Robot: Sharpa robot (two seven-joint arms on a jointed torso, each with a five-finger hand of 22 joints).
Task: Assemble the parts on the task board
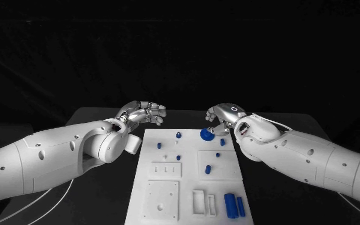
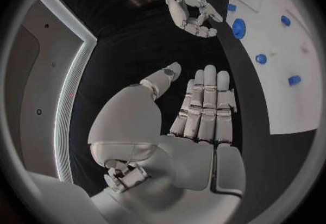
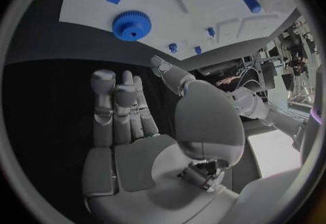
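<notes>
Right hand [image 1: 222, 116] is seen at the far right corner of the task board [image 1: 188, 204], fingers [image 3: 114, 105] apart with nothing held. The blue gear [image 1: 207, 134] lies flat on the board's far edge, just beside those fingers; contact cannot be told from the head view, but the right wrist view shows a gap. Left hand [image 1: 142, 112] is parked off the board's far left corner over the black table [image 1: 90, 118], fingers [image 2: 207, 105] extended side by side, nothing held.

Risks, as judged:
- The gear sits close to the board's edge. A glancing approach could push it off onto the table instead of picking it up.
- It is low and flat. Fingers closing from above may slip on the toothed rim; a tilted grasp would then jam on seating.
- Small pegs stand near the gear. A wide finger spread could knock them over.
- Both hands are near the far edge. If both were moved inward together, a clash is possible.

Count, head view:
- gear: 1
- small blue pegs or pins [image 1: 178, 135] on the far half: about 6, too small for certainty
- larger blue cylinders [image 1: 231, 204] at the near right: 2, side by side
- raised white blocks or recessed fixtures: about 4, outlines faint
- hands: 2
</notes>
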